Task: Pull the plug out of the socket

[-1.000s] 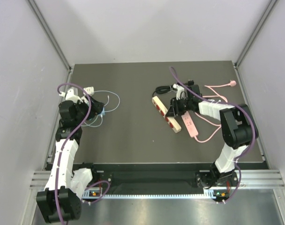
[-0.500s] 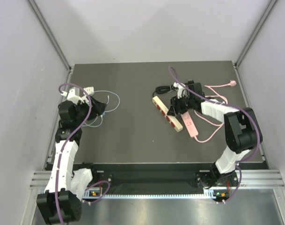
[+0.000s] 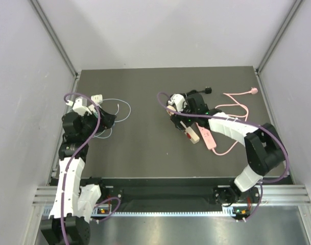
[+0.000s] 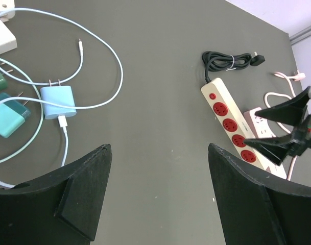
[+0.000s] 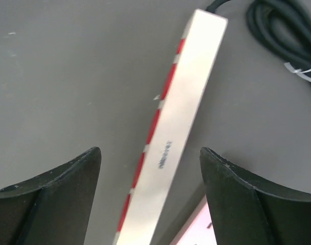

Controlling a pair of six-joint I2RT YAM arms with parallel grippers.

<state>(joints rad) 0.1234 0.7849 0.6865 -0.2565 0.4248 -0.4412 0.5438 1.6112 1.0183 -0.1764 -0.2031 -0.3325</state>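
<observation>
- Red-socket power strip (image 4: 228, 125) lay on the counter (image 4: 160, 76), just beside a pink strip (image 4: 260, 120); no plug showed in its visible sockets — the end ones were hidden.
- Right fingers (image 5: 58, 194) stood apart above it; left fingers (image 4: 68, 204) apart, idle; best to rise straight, not nudging the strip.
- Since a second earlier, the right fingers had parted and swung leftward.

Cream power strip (image 4: 236, 130) with red sockets lies diagonally, black cord (image 4: 228, 60) coiled at its end.

blue chgr (image 4: 57, 101) | teal chgr (image 4: 7, 117) beside | pink pwr strip (image 3: 207, 138) well apart
</observation>
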